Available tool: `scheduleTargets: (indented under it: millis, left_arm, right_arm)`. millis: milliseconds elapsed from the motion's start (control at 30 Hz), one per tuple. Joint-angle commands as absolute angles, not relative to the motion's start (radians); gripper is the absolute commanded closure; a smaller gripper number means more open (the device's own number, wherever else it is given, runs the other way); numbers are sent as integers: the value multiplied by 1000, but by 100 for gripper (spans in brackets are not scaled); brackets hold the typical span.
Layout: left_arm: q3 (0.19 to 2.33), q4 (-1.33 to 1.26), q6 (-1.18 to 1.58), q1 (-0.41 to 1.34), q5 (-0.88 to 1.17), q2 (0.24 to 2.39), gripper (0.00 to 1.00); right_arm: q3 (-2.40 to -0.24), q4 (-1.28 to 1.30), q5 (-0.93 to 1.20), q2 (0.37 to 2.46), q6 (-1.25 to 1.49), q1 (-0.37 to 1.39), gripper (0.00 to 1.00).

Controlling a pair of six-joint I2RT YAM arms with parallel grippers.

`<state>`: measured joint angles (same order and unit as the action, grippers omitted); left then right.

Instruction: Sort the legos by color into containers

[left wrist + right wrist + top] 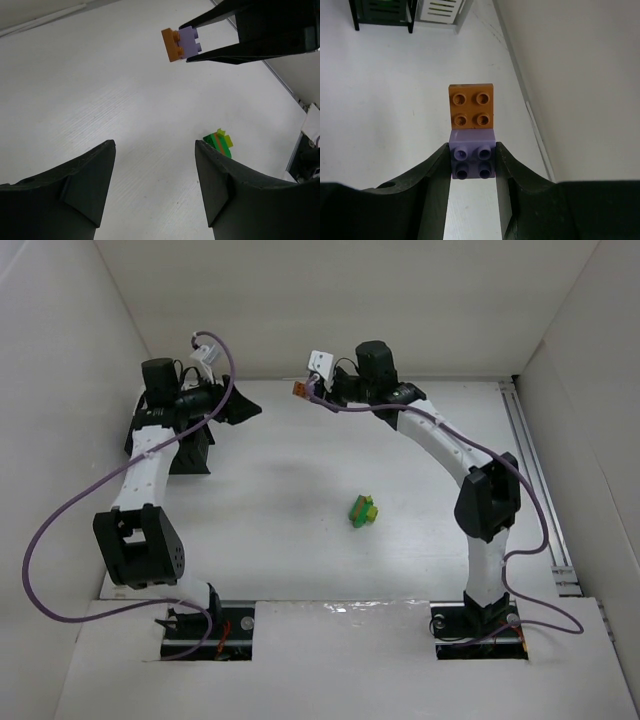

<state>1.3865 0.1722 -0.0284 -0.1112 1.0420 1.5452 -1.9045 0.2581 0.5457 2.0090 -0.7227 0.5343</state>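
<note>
My right gripper [472, 150] is shut on a lilac purple lego [472, 161] that has an orange lego [471, 106] stuck to its front. It holds the pair in the air over the far middle of the table [300, 390]. The pair also shows in the left wrist view [181, 43]. A clump of green and yellow-green legos with an orange strip [363, 510] lies on the table mid-right, also seen in the left wrist view [218, 142]. My left gripper [155, 150] is open and empty, far left [245, 408], facing the held pair. The black slatted rack [190, 455] sits under the left arm, partly hidden.
The rack [410, 20] shows at the top left of the right wrist view, with a white part [442, 10] beside it. White walls enclose the table on three sides. A metal rail [535, 490] runs along the right edge.
</note>
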Motion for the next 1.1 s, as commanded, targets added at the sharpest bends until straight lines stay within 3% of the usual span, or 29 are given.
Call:
scheduleTargets:
  millis: [0, 533, 1067]
  left_arm:
    - [1439, 212, -34, -89, 1031, 1565, 39]
    - [1536, 3, 192, -38, 1022, 1700, 42]
    - [1571, -26, 225, -6, 1002, 1752, 44]
  right_arm:
    - [-1930, 124, 505, 2006, -565, 549, 100]
    - [-1870, 115, 377, 1987, -710, 623, 100]
    - [-1936, 179, 305, 2019, -773, 669, 100]
